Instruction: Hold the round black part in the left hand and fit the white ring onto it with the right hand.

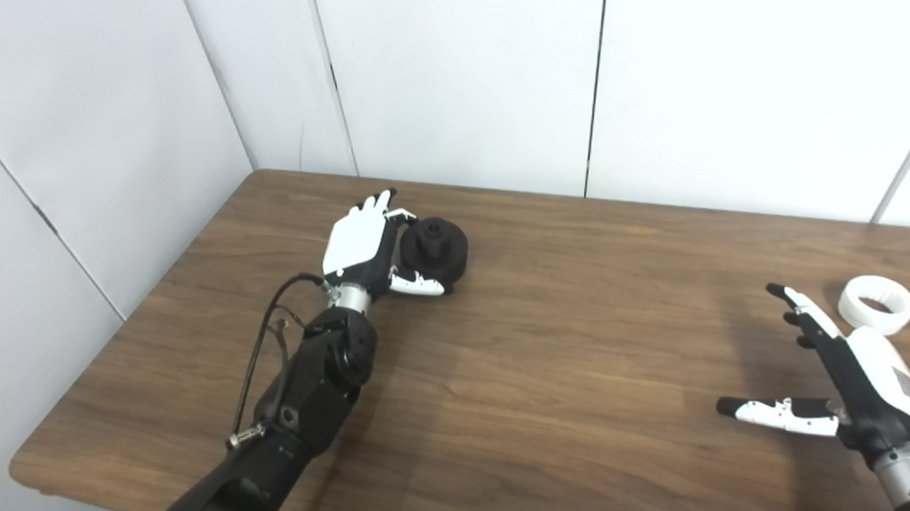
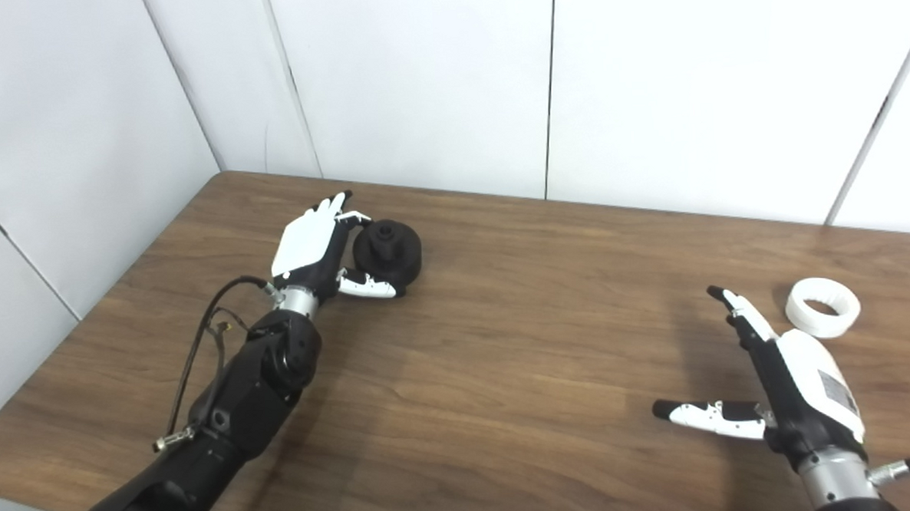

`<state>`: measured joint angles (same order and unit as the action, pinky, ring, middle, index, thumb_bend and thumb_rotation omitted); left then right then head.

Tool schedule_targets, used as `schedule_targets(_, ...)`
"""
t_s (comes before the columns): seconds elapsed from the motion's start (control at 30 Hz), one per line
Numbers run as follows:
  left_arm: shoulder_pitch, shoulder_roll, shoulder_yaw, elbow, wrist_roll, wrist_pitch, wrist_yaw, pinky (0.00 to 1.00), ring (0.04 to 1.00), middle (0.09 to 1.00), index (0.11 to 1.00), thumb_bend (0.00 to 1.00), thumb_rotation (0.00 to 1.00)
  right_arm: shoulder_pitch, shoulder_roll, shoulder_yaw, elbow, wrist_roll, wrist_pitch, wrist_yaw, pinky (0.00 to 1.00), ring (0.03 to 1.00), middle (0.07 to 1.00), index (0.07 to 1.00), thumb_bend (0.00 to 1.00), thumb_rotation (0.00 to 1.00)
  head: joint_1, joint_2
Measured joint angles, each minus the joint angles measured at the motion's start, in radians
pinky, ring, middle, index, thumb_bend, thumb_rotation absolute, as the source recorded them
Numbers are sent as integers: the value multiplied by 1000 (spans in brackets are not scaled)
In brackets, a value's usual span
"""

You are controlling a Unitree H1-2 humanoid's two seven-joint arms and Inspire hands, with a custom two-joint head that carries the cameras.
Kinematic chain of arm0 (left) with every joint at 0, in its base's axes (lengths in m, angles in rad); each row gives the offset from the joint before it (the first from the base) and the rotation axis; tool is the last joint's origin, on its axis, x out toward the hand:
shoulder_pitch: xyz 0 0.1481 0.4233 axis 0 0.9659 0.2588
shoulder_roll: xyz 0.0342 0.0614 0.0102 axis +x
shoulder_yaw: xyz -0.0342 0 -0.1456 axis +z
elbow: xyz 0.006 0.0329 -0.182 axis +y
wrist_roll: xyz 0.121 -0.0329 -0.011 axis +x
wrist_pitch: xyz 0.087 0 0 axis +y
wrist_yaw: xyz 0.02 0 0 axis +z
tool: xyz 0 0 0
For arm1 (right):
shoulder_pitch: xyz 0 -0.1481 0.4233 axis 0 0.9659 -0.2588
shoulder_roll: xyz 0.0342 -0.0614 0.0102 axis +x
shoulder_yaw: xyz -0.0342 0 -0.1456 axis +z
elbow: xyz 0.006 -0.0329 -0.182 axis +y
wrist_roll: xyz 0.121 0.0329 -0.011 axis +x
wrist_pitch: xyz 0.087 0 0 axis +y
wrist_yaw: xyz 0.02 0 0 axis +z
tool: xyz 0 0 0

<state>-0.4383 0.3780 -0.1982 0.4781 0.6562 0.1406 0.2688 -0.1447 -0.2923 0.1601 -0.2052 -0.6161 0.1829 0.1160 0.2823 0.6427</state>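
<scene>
Right now the desk [image 1: 551, 343] is brown wood with long grain lines and a round corner. White flat wall panels [image 1: 463, 78] with thin dark seams stand behind it.

The black part [image 1: 435, 250] is round and flat like a thick wheel, with a small knob sticking up in the middle. It looks dull, not shiny. It sits on the desk near the far left corner. The left hand [image 1: 362, 248] is right beside it, with a white back and black-tipped white fingers. Its index finger reaches the far left edge of the part and its thumb lies along the near side, touching it. The part rests on the desk, so I cannot tell if the hand really grips it. A thin black cable [image 1: 263, 348] loops by the left arm.

The white ring [image 2: 823, 307] is smooth and chunky, like a little donut. It lies flat on the desk at the far right, well apart from the black part. The right hand [image 2: 783, 379] is near it but not touching. This hand is open and holds nothing, with fingers up and thumb out to the side.

Nothing lies between the part and the ring but bare wood.
</scene>
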Motion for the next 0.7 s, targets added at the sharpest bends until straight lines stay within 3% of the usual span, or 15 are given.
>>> schedule_targets(0.47,38,-19,-38,-78,-28,-13,-9,1000,1000,1000,590,911,271,-1,1,2,0,-15,0,0,792,876,943,935,917,381,-60,11)
schedule_targets(0.7,59,-37,-86,-144,-42,-12,-74,1000,1000,1000,589,922,306,-3,9,2,-2,-27,2,0,799,881,943,938,921,440,-100,26)
